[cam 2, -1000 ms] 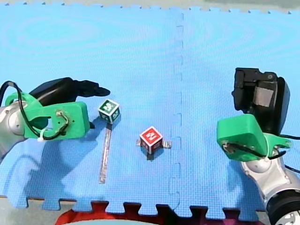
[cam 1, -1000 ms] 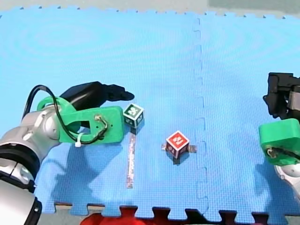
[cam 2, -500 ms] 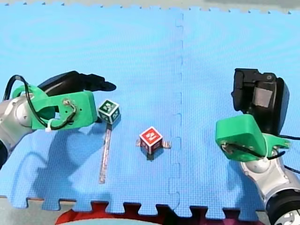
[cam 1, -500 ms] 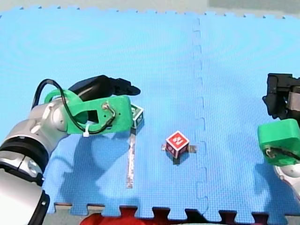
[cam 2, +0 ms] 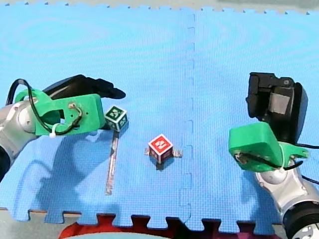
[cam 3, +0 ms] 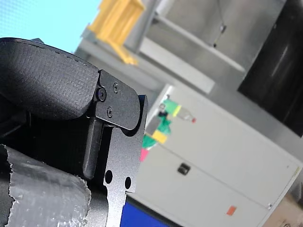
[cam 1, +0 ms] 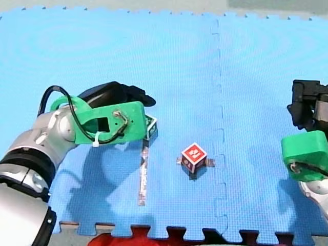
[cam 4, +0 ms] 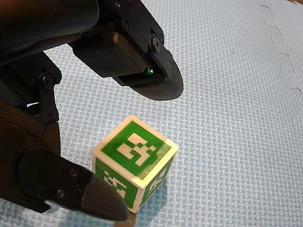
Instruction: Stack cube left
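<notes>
A green cube [cam 2: 116,118] is seen upright on the blue mat [cam 2: 149,50]; a red cube [cam 2: 160,147] is set near it, apart.

The left arm extends in from the left side, and the left hand [cam 2: 93,87] is positioned left of centre, holding nothing. The right hand [cam 2: 273,102] is positioned at the right edge, above its wrist.

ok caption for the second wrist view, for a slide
Left hand with fingers either side of the green cube, which sits on the blue foam mat, not yet grasped.
</notes>
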You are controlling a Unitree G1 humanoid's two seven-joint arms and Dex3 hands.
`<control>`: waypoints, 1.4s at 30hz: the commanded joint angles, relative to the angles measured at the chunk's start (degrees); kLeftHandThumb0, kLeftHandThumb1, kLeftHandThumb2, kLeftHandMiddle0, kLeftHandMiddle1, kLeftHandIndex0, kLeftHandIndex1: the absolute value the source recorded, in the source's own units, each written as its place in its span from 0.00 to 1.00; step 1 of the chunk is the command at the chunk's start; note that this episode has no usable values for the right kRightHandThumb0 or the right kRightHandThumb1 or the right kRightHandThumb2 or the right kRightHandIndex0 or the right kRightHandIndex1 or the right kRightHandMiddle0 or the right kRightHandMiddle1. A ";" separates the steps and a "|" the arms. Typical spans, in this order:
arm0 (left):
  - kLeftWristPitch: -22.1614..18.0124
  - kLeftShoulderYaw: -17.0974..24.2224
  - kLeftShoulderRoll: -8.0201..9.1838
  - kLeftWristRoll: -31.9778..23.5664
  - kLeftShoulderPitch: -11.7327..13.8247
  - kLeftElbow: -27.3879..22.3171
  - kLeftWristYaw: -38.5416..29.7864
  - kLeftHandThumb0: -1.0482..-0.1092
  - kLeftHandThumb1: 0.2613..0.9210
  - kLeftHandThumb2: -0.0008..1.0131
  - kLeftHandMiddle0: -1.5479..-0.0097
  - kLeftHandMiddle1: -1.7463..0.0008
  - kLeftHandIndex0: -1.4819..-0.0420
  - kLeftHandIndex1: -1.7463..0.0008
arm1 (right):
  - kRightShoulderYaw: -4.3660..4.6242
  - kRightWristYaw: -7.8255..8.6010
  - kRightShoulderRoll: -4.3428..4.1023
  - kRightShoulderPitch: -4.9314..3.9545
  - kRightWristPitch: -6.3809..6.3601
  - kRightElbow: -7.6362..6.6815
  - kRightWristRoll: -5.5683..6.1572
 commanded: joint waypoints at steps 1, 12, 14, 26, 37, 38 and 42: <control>0.30 -0.08 0.10 0.03 -0.32 -0.08 -0.02 0.72 0.71 0.00 0.48 0.24 0.54 0.99 | -0.11 -0.08 -0.41 0.32 -0.22 -0.61 0.11; 1.61 -2.09 0.22 2.35 -1.03 0.10 0.54 0.69 0.71 0.00 0.48 0.00 0.53 1.00 | -0.17 0.03 -0.70 1.59 0.16 -2.84 -0.13; 1.79 -2.28 0.24 2.54 -1.10 0.12 0.58 0.68 0.72 0.00 0.47 0.00 0.53 1.00 | -0.20 -0.04 -0.72 1.91 0.14 -3.32 -0.21; 2.22 -3.23 0.23 3.59 -1.53 0.23 1.22 0.67 0.71 0.00 0.48 0.00 0.55 1.00 | -0.58 0.39 -0.70 3.34 0.00 -5.56 -0.18; 2.39 -3.95 0.19 4.03 -1.11 0.30 2.00 0.66 0.70 0.00 0.48 0.00 0.56 1.00 | -0.84 0.50 -0.54 4.31 0.16 -7.07 -0.43; 2.37 -3.99 0.16 4.05 -1.03 0.31 2.10 0.66 0.70 0.00 0.48 0.00 0.56 1.00 | -0.85 0.48 -0.52 4.37 0.16 -7.17 -0.47; 2.13 -4.26 -0.04 4.22 -0.72 0.29 2.61 0.66 0.70 0.00 0.48 0.00 0.55 1.00 | -0.97 0.50 -0.53 4.63 0.25 -7.73 -0.58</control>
